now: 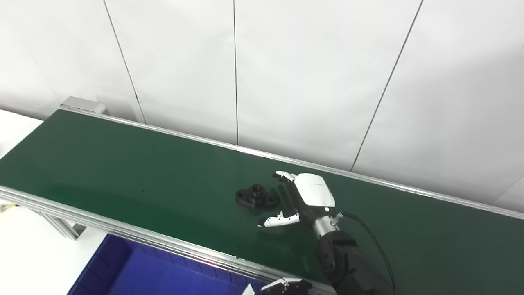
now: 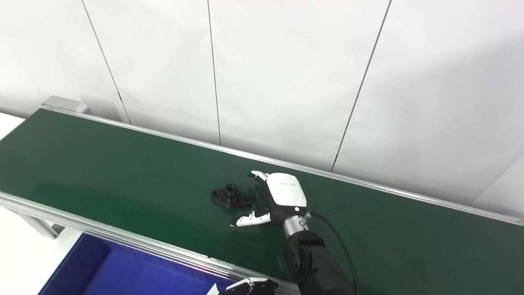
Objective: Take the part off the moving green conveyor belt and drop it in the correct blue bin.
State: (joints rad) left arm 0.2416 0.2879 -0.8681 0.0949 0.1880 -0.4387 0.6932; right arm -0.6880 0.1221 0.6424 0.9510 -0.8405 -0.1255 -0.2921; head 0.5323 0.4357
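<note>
Right hand (image 1: 305, 200) is out over the green conveyor belt (image 1: 123, 172), white back-plate facing up, and there's a faint grey mark printed on that plate, too small to read. Fingers (image 1: 284, 176) are spread and reaching toward the far rail, thumb (image 1: 278, 220) swung out toward the near rail, palm open and holding nothing. Just beside it, to the picture's left, lies the black part (image 1: 256, 196): a flat flange with rounded lobes and a raised round collar standing up in the middle, hollow bore pointing straight up. Its long axis runs roughly along the belt, tilted a touch toward the near rail at the hand's end, and that end lobe sits just beside the palm, inside the gap between fingers and thumb; whether they touch, cannot tell. No lettering shows on the part. Down at the bottom edge, the left hand (image 2: 247, 287) barely peeks in, only some fingertips showing below the aluminium near rail (image 1: 123, 231), so open or closed, cannot tell. The blue bin (image 1: 123, 270) sits below the near rail at lower left, well apart from the part. White panelled wall (image 1: 307, 73) behind the belt, bare of writing.
</note>
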